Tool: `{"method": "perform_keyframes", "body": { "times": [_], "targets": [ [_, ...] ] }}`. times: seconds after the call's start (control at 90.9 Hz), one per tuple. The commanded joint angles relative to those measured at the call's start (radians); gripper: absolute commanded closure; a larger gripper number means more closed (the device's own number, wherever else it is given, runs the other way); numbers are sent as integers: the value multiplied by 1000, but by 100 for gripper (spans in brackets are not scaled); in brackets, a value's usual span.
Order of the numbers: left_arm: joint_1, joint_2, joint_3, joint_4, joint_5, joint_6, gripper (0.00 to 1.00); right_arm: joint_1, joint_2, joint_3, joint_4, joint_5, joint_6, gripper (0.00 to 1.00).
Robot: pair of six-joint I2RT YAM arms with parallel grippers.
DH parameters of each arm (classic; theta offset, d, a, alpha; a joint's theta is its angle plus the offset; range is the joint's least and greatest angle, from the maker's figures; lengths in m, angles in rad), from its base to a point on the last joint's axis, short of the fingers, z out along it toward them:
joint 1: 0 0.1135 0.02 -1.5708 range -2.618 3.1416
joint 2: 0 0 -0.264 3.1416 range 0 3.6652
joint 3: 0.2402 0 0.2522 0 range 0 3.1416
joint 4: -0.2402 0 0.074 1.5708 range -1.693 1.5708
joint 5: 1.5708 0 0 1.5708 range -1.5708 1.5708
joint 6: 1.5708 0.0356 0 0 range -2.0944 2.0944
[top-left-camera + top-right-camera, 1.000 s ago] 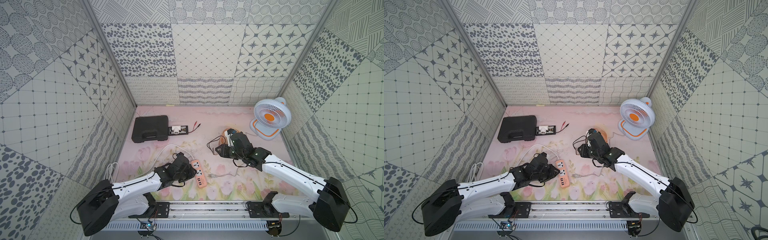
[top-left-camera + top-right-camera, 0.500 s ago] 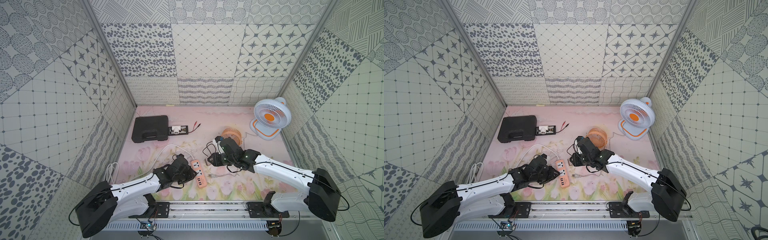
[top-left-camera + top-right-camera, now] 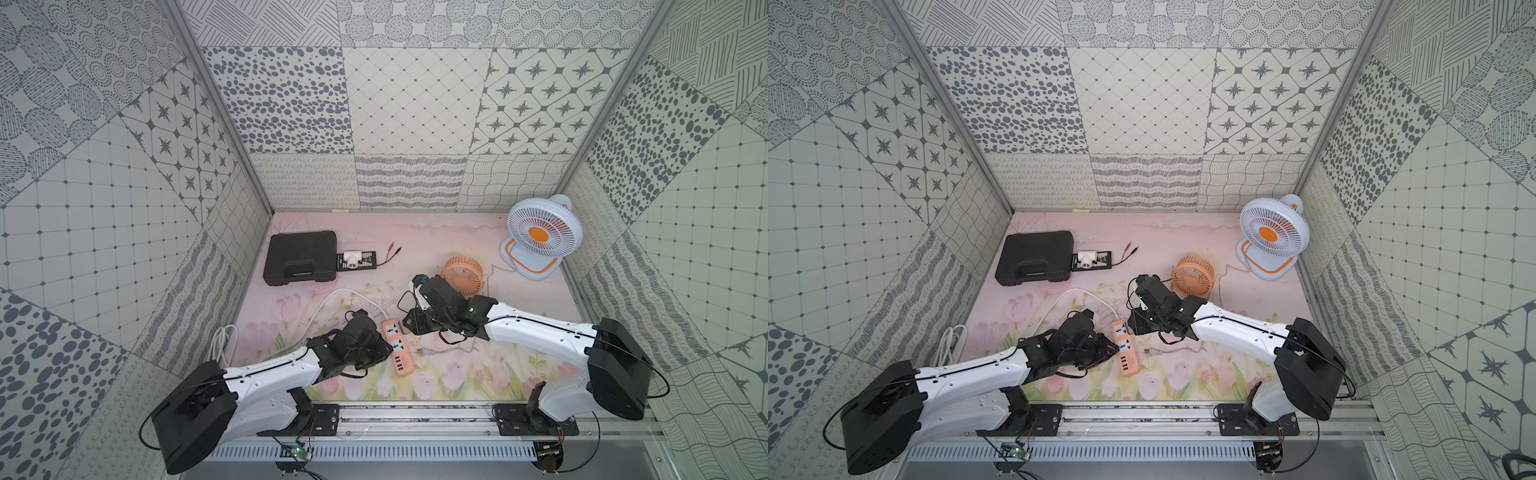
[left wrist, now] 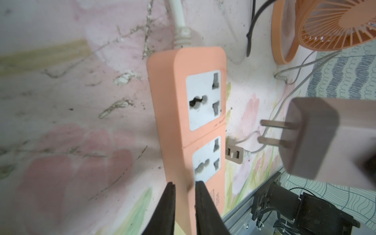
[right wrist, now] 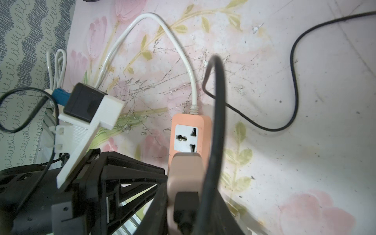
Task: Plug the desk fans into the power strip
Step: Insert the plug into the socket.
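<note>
The peach-orange power strip (image 3: 397, 348) (image 3: 1126, 350) lies on the flowered mat, its thick white cord looping away behind it. My left gripper (image 4: 184, 184) (image 3: 380, 345) is part open at the strip's (image 4: 189, 114) long edge near the middle. My right gripper (image 5: 187, 203) (image 3: 409, 326) is shut on a beige plug (image 4: 305, 138) (image 5: 185, 171) with two flat prongs and a black cable. The plug hangs just beside and above the strip (image 5: 190, 134), prongs toward the sockets, not in one. Behind the right arm lies the small orange desk fan (image 3: 462, 276) (image 3: 1193, 275).
A white fan with an orange hub (image 3: 539, 232) stands at the back right; its thin white cord ends in a loose plug (image 3: 420, 352) beside the strip. A black case (image 3: 300, 257) and a small black tray (image 3: 356, 261) sit back left. White cord is coiled (image 3: 222, 343) at the left wall.
My right arm has swung from over the orange fan leftward and toward the front, carrying the beige plug up to the strip. The left gripper has stayed at the strip.
</note>
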Motion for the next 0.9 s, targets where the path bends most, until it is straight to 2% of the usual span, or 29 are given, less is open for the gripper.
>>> {"method": "perform_keyframes", "body": {
  "times": [0.0,0.286,0.891],
  "targets": [
    [7,4,5,36,1,3,77,6,24,38,26,19,-32,100],
    [6,3,0,37,-16,5,78,22,66,54,28,66,-82,100],
    [7,38,-2,51,-34,-4,80,42,83,79,42,107,-103,100]
  ]
}}
